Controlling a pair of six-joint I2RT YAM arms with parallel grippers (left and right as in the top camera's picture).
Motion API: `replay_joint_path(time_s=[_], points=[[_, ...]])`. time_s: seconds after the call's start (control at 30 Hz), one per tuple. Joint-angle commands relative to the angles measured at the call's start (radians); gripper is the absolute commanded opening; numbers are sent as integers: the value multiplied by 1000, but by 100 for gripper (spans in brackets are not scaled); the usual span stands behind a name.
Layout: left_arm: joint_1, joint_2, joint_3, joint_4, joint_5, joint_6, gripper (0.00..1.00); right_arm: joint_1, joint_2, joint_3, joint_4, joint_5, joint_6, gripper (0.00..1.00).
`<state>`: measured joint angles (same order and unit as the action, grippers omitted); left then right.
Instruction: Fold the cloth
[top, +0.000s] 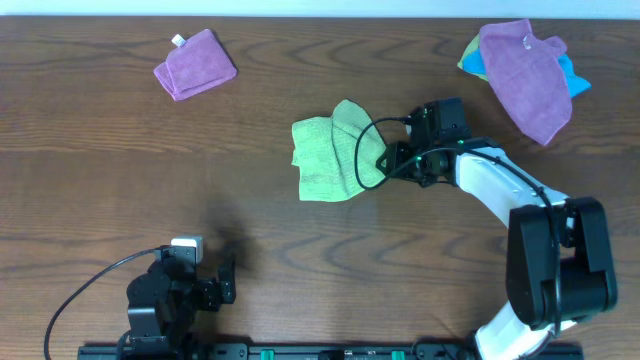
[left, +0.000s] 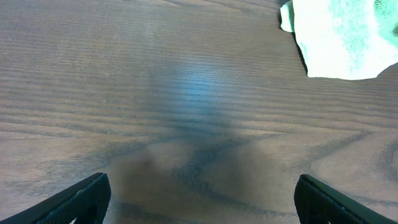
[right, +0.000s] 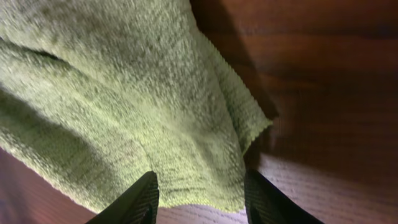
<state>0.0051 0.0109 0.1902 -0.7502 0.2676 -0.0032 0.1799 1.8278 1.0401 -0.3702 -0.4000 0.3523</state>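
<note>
The lime-green cloth (top: 325, 160) lies crumpled and partly folded on the wooden table near the middle. Its right flap bulges up. My right gripper (top: 388, 163) is at the cloth's right edge. In the right wrist view the fingers (right: 199, 196) stand partly apart, and the cloth's hemmed edge (right: 186, 124) lies between and beyond them, not pinched. My left gripper (left: 202, 199) is open and empty over bare wood at the front left of the table. A bright corner of the cloth (left: 342, 37) shows at the top right of the left wrist view.
A folded purple cloth (top: 195, 65) lies at the back left. Another purple cloth (top: 525, 75) lies over a blue cloth (top: 575, 78) at the back right. The right arm's base (top: 555, 265) stands at the front right.
</note>
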Motion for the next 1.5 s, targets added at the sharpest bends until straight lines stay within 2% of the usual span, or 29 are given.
replay_joint_path(time_s=[0.0, 0.3, 0.4, 0.43, 0.47, 0.63, 0.77, 0.93, 1.0, 1.07, 1.17, 1.2, 1.27, 1.37, 1.47], points=[[-3, -7, -14, -1, 22, -5, 95, -1, 6, -5, 8, 11, 22, 45], [-3, -7, -14, -1, 22, -5, 95, 5, 48, -5, 13, 19, 22, 43], [-3, -7, -14, -2, 21, -5, 95, 6, 62, -5, 18, 18, 30, 26], [-3, -7, -14, -2, 22, -5, 95, 6, 66, -5, 20, 18, 36, 16], [-3, -7, -14, -1, 21, -5, 95, 7, 68, -5, 20, 18, 41, 2], [-3, -7, -14, -1, 22, -5, 95, 24, 47, 6, 22, -85, 44, 1], [-3, -7, -14, -1, 22, -5, 96, 73, -38, 32, 18, -199, 48, 1], [-3, -7, -14, -1, 22, -5, 96, 246, -181, 76, -3, -64, 62, 1], [-3, -7, -14, -1, 22, -5, 96, 323, -189, 92, -4, -14, 62, 4], [-3, -7, -14, -1, 21, -5, 96, 402, -176, 97, 6, 24, 62, 15], [-3, -7, -14, -1, 21, -5, 95, 462, -147, 97, -2, 77, 62, 17], [-3, -7, -14, -1, 21, -5, 95, 473, -137, 97, -7, 90, 62, 21], [-3, -7, -14, -1, 22, -5, 95, 481, -125, 97, -18, 116, 61, 52], [-3, -7, -14, -1, 22, -5, 95, 475, -119, 97, -46, 160, 61, 75], [-3, -7, -14, -1, 22, -5, 96, 461, -119, 97, -93, 195, 60, 78]])
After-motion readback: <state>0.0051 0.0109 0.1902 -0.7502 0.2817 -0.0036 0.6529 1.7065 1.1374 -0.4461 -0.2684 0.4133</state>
